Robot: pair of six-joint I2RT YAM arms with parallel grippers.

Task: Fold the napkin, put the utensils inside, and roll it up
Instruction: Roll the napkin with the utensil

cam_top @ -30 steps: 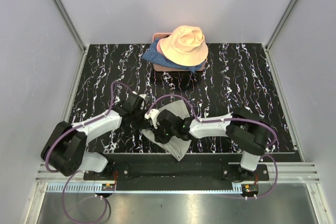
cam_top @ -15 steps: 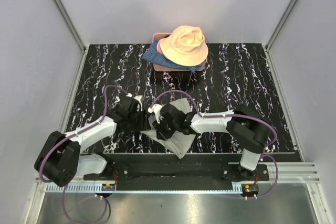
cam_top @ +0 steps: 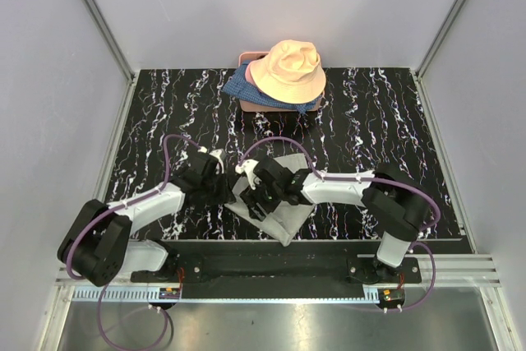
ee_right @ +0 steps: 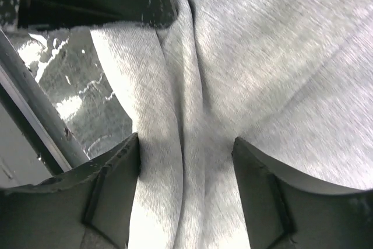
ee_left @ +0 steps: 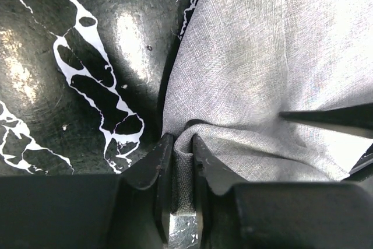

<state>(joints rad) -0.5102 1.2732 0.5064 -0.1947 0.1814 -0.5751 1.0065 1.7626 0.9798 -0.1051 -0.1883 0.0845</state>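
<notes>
Grey napkin (cam_top: 289, 216): lower centre; we see folds.
Left gripper (ee_left: 182, 144): clamped on a napkin fold.
Right gripper (ee_right: 186, 150): jaws apart over napkin.

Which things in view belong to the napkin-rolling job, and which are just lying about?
In the job:
- napkin, grey, near the table's front edge
- left fingers, pinching a fold of it
- right fingers, open over it
- utensils: none visible

Lying about:
- peach bucket hat
- blue patterned fabric under the hat
- pinkish object beneath both

Grey napkin (cam_top: 288, 215), black white-veined table (cam_top: 164, 104) (apparently marble).
</notes>
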